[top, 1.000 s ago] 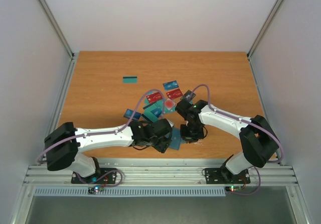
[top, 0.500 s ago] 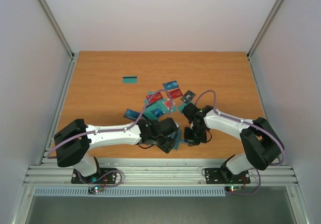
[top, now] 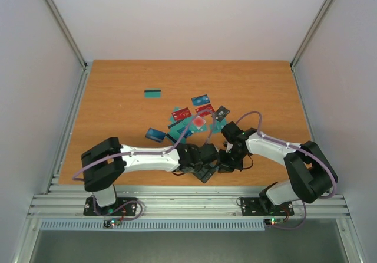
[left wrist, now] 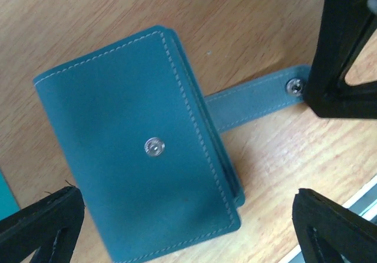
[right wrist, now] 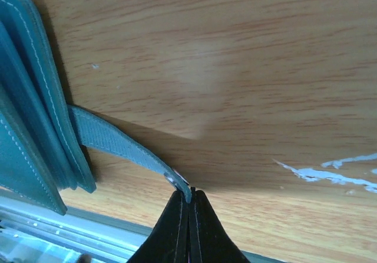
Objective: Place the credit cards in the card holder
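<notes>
Not started: card holder (left wrist: 141,151) folded, credit cards (top: 191,118) loose beyond it. The right gripper (right wrist: 189,201) pinches its strap (right wrist: 118,145); the left gripper (left wrist: 188,219) straddles it, wide apart, empty.

Open table (top: 118,86) beyond the credit cards (top: 191,118); card holder (left wrist: 141,157) close between left gripper (left wrist: 188,216) and right gripper (right wrist: 189,203).

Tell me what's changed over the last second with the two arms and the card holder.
The left gripper slid to the right and now stands open over the card holder. The right gripper came toward the near edge, and shut on the holder's strap. The scattered credit cards look unmoved.
</notes>
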